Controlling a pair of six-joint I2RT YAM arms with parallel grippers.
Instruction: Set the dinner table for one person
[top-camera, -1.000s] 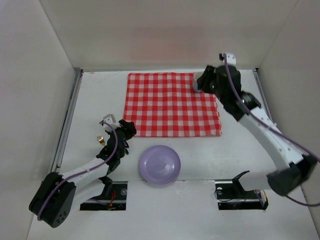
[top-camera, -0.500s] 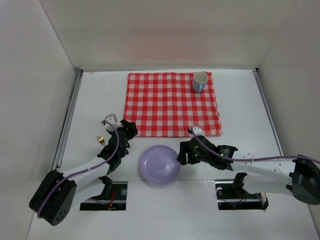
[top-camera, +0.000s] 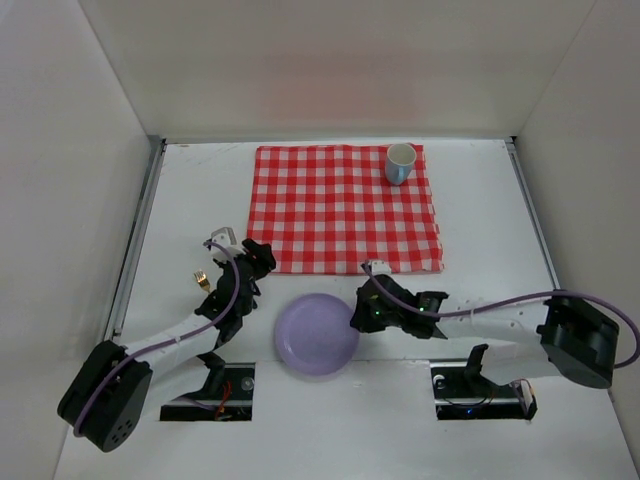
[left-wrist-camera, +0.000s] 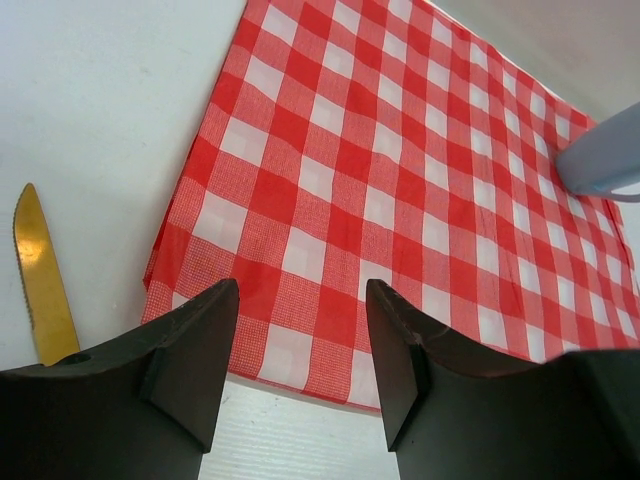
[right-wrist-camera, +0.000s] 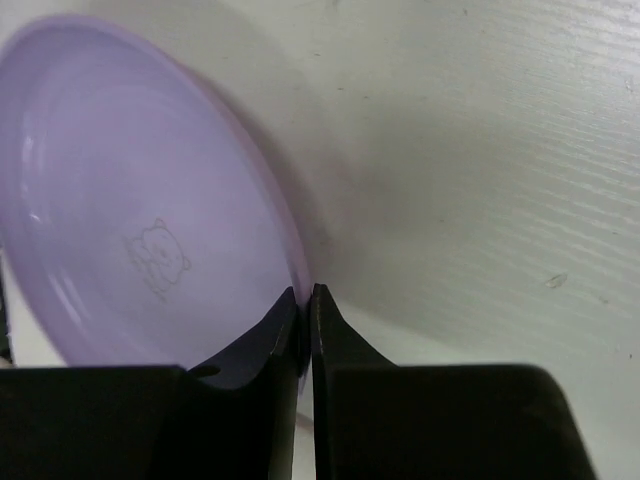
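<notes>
A lilac plate (top-camera: 315, 335) lies on the white dinner table (top-camera: 480, 230), just in front of the red-checked cloth (top-camera: 345, 205). My right gripper (top-camera: 358, 318) is shut on the plate's right rim; in the right wrist view the rim (right-wrist-camera: 290, 240) runs into the closed right gripper (right-wrist-camera: 305, 292). A pale blue cup (top-camera: 400, 163) stands upright on the cloth's far right corner. My left gripper (top-camera: 258, 255) hovers open at the cloth's near left corner, nothing between its fingers (left-wrist-camera: 210, 340). A gold knife (left-wrist-camera: 40, 270) lies left of it.
Gold cutlery (top-camera: 202, 279) lies on the table beside the left arm. Metal rails (top-camera: 140, 230) run along the table's sides, with white walls beyond. The cloth's near edge (left-wrist-camera: 300, 375) lies just ahead of the left fingers.
The right arm left the cup on the cloth's far corner, swung down to the plate and shut on its rim. The plate shifted slightly left. The left arm stayed put.
</notes>
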